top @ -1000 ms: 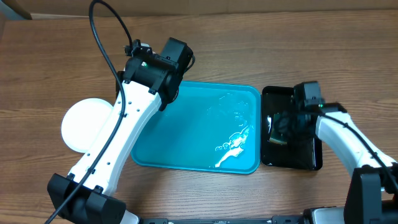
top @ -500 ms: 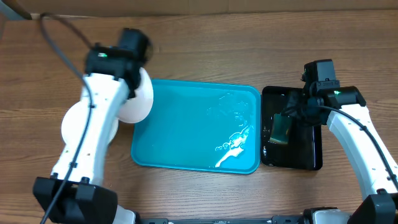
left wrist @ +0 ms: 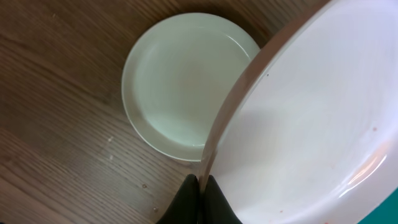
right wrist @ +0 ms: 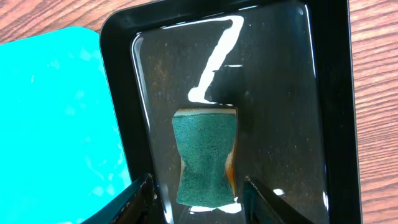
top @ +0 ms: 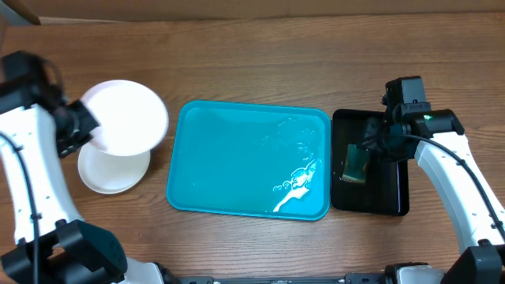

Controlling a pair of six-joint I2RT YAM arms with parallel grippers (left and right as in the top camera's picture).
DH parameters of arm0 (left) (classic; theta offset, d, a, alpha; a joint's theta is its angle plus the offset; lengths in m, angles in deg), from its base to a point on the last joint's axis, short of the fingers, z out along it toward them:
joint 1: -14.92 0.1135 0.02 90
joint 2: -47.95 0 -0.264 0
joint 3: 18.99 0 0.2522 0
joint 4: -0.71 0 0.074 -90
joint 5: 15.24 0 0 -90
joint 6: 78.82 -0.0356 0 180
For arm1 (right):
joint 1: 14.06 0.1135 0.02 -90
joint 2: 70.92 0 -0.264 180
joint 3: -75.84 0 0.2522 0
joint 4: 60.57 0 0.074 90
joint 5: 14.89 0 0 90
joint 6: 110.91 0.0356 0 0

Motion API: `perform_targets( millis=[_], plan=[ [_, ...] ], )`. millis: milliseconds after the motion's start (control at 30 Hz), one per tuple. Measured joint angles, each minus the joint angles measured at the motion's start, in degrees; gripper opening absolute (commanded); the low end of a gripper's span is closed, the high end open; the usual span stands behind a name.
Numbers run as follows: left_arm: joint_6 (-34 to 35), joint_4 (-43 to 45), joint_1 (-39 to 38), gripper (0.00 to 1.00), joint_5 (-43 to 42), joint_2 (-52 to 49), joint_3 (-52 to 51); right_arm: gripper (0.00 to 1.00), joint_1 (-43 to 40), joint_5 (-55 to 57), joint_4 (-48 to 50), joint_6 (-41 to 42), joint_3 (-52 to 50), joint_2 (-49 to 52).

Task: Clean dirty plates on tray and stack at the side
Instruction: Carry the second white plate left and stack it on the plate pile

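— What sits by the left edge of the tabletop?
— A pale plate [top: 110, 172] lies flat on the wood. Over it hangs a white plate [top: 126, 117], tilted. The left gripper [left wrist: 200, 186] is clenched on its rim (seen from above, the held plate overlaps the far part of the lying one; whether they touch I cannot tell).
— And in the middle?
— The turquoise tray [top: 229, 166] is there, with wet streaks [top: 296, 181] and a little foam toward its right edge.
— Farther right?
— A black tray [top: 390, 201] lies just beside the turquoise one, toward the tabletop's right edge. A green sponge [right wrist: 205, 152] lies flat in it. The right gripper [right wrist: 198, 182] hovers over the sponge's near end with its jaws parted, one finger on each side. There is a clear gap at the left finger, so it grasps nothing
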Motion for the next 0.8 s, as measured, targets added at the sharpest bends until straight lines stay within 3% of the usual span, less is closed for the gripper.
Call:
perform_targets(
  millis=[333,700,733,800],
  plan=[
    [-1.2,11.4,8.6,0.04,-3.0,0.0,-11.6,0.47,0.0,0.0,-0.3,0.0,0.0,0.0],
    [-0.6,23.0,11.0,0.04,-1.2,-0.1,-24.1,0.47,0.0,0.0,-0.4,0.0,0.0,0.0],
    [-0.6,23.2,11.0,0.11,-1.0,-0.1,-24.7,0.47,0.0,0.0,-0.4,0.0,0.0,0.0],
    [-0.5,23.6,11.0,0.39,-0.7,-0.1,-25.6,0.48,0.0,0.0,-0.4,0.0,0.0,0.0]
  ],
)
